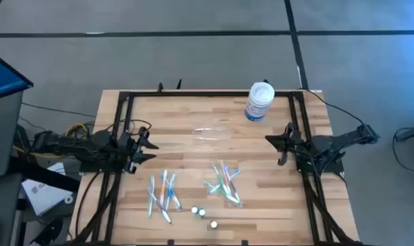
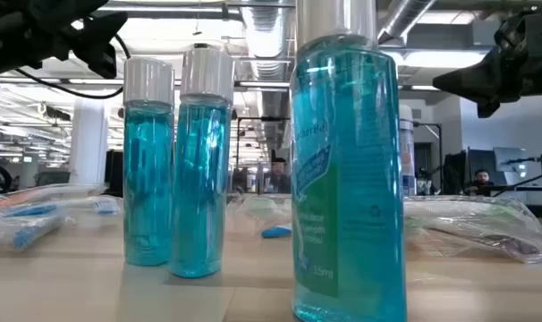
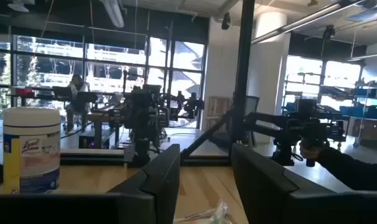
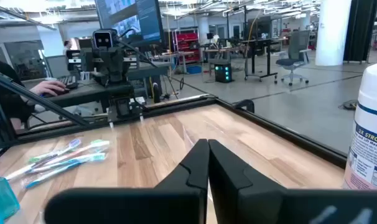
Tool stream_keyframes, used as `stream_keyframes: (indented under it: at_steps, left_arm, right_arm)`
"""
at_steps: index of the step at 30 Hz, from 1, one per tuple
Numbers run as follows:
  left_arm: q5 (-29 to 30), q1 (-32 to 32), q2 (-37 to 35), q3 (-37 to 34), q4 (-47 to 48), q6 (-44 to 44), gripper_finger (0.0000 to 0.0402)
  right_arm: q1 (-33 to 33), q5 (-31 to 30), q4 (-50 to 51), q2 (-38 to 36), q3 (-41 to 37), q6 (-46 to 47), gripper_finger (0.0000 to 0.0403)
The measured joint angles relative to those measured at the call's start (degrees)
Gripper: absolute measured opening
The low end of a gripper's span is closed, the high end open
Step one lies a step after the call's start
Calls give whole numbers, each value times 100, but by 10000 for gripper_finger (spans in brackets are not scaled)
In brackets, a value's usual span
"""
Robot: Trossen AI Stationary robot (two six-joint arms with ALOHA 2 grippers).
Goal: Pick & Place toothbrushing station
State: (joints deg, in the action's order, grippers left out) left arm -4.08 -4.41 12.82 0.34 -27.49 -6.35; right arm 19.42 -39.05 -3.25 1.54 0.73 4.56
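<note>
The toothbrushing station [image 1: 210,133] is a faint clear plastic box standing on the table's middle, between my two grippers and touched by neither. My left gripper [image 1: 149,141] hovers at the table's left side, open, with nothing between its fingers [image 3: 204,180]. My right gripper [image 1: 272,141] hovers at the right side, shut and empty, its fingertips pressed together [image 4: 208,163]. Both point level toward the table's middle.
A white jar with a blue label [image 1: 259,101] stands at the far right. Wrapped toothbrushes lie near the front in two heaps [image 1: 162,195] [image 1: 224,184]. Three small blue mouthwash bottles [image 2: 347,170] stand near the front edge [image 1: 202,213]. A black frame [image 1: 207,94] borders the table.
</note>
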Motion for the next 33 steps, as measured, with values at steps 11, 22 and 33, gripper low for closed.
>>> stream_keyframes:
  at_steps: [11,22,33]
  left_arm:
    - [298,-2,36,1,-2,4,140]
    - [564,-2,567,1,-144,4,140]
    - [562,-2,759,2,-323,-11,140]
  right_arm:
    - [0,714,-10,2,98,420,1]
    - [208,1048,-37,1756,738,943,0]
    - [582,1227,-37,4550,2092,1416,0]
